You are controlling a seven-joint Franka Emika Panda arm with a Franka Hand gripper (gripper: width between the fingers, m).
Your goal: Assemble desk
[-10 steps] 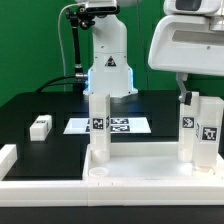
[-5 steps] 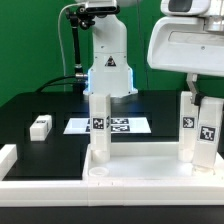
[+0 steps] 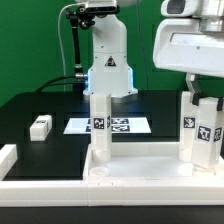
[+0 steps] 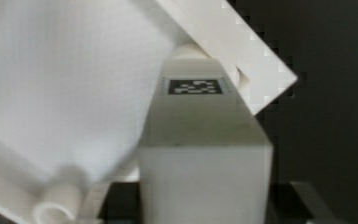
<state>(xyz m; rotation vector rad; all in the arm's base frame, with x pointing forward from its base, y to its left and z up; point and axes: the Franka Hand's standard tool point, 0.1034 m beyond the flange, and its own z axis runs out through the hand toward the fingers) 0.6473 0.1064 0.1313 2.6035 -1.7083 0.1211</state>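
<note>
**Q:** Exterior view: what is altered from a second ago?

**A:** The wrist housing (image 3: 195, 45) at the upper right of the frame is found turned. The gripper (image 3: 189, 93) is closed on the right leg (image 3: 186, 130), which is barely moved. A fine seating adjustment is judged under way on the desk top (image 3: 140, 166), laid along the lower frame.

**Q:** What is hidden?

**A:** The fingertips are masked by the right leg. The wrist view is filled by a tagged leg (image 4: 197, 140). A loose leg (image 3: 40, 126) is seen at mid-left, not yet fitted.
</note>
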